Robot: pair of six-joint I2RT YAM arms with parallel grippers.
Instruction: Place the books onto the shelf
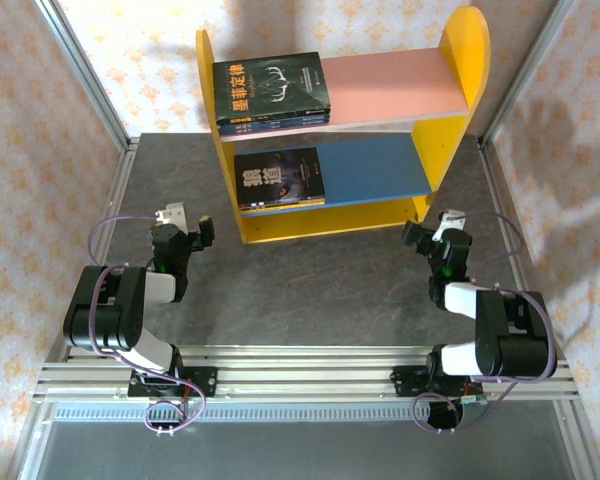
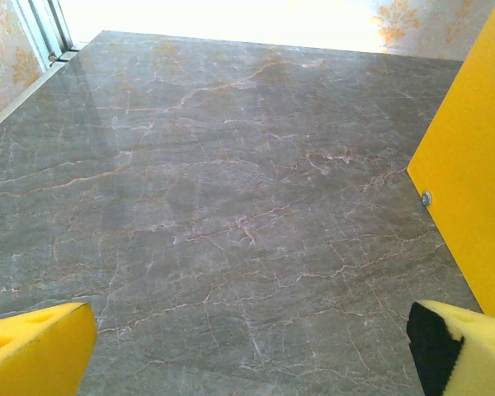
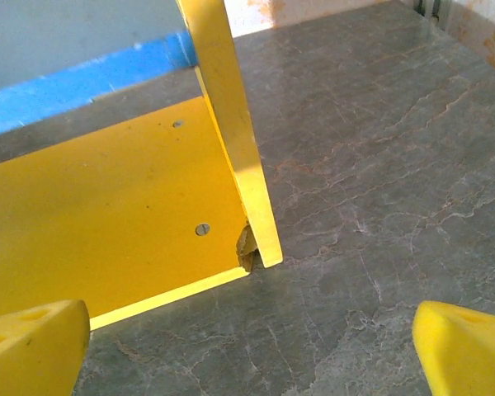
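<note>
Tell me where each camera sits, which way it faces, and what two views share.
Top external: above and behind the arms, looking down on the table, shelf and books; both arms show, left pincer and right pincer open.
Left wrist: on the left arm, facing low across the table past the shelf's yellow side panel; its yellow fingertips show.
Right wrist: on the right arm, facing the shelf's lower corner; its yellow fingertips show.
Shared: all three catch table and shelf.

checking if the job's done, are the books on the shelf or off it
On it: dark-covered paperback books lie flat on the pink and blue boards of the yellow-sided wooden shelf.
</note>
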